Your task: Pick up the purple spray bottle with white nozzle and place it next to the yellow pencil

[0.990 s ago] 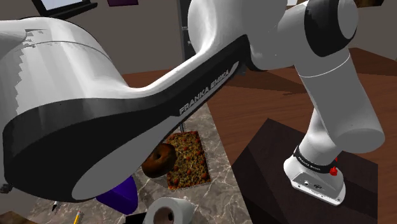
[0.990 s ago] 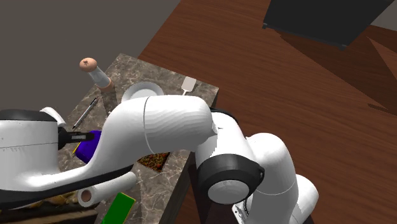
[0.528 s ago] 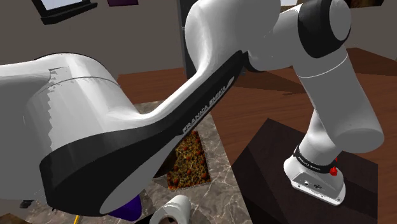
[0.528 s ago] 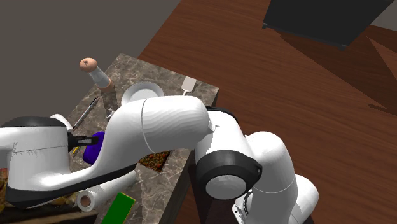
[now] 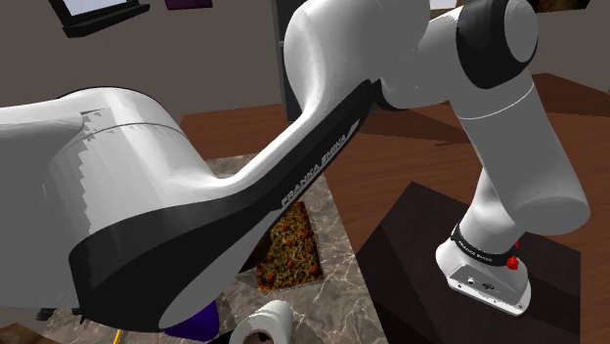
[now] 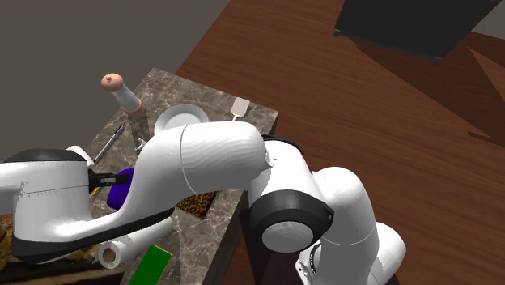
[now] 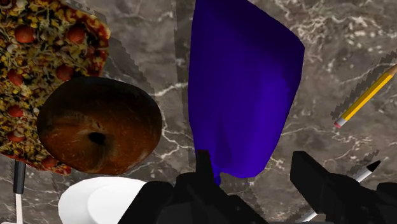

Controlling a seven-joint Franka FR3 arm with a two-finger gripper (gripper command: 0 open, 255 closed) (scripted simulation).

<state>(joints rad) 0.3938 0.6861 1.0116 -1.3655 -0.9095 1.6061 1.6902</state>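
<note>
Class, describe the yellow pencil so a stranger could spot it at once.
Start at the marble countertop and find the big purple spray bottle. On its side away from the brown doughnut lies the pencil: thin and yellow, unlike the white, black-tipped stick nearby.

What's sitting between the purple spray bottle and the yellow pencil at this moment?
Nothing. In the wrist view, a bare stretch of the marble countertop separates the purple spray bottle from the yellow pencil.
</note>
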